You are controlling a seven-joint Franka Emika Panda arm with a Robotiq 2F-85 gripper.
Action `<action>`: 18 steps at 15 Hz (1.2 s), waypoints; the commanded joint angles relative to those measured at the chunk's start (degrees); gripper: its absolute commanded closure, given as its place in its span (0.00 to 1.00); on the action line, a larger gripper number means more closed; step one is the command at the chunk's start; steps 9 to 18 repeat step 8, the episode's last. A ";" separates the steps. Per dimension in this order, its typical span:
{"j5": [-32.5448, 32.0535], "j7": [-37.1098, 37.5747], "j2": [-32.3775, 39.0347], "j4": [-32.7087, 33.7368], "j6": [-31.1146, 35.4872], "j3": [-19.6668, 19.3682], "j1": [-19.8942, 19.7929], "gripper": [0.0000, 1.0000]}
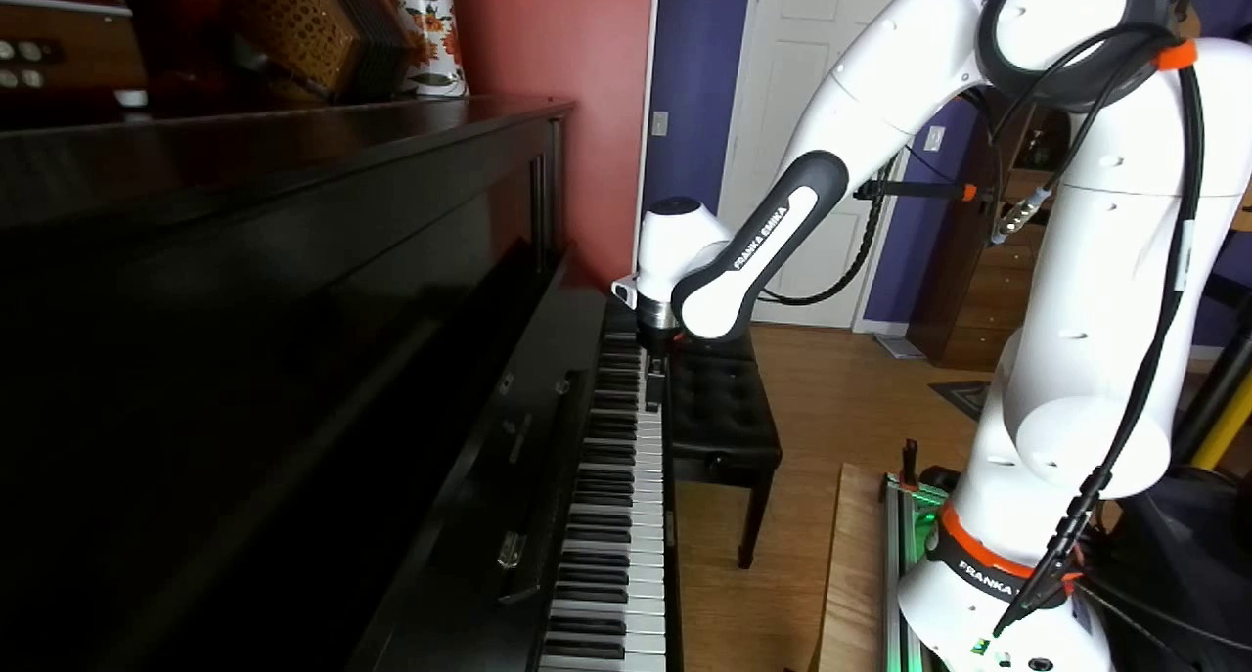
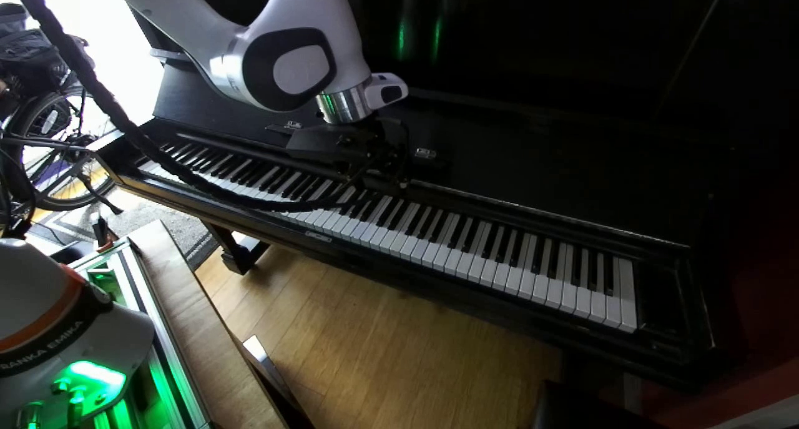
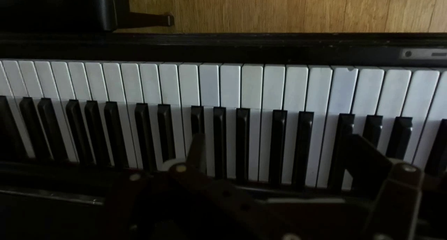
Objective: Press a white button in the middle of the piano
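Note:
The glossy black upright piano (image 1: 323,261) shows in both exterior views, also here (image 2: 562,167). Its row of white keys (image 1: 646,545) and shorter black keys runs along its front. My gripper (image 1: 653,393) points down over the keys, near the middle of the row in an exterior view (image 2: 381,179). In the wrist view, my gripper (image 3: 276,138) has its two dark fingers wide apart with nothing between them. The fingertips overlap the rear part of the keys near the black keys. White key fronts (image 3: 251,88) lie beyond them. I cannot tell whether the fingers touch any key.
A black padded bench (image 1: 719,398) stands beside the keyboard and shows in the wrist view (image 3: 52,9). The piano's front rail (image 3: 244,51) borders the keys. The fallboard (image 1: 528,359) rises behind them. A black cable (image 2: 249,201) hangs from the arm before the keyboard.

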 commanded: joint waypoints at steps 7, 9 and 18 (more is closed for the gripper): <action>-1.57 0.71 -4.69 -1.80 -1.19 -0.18 0.18 0.00; -1.58 0.71 -4.81 -1.92 -1.19 -0.17 0.18 0.00; -1.58 0.71 -4.81 -1.92 -1.19 -0.17 0.18 0.00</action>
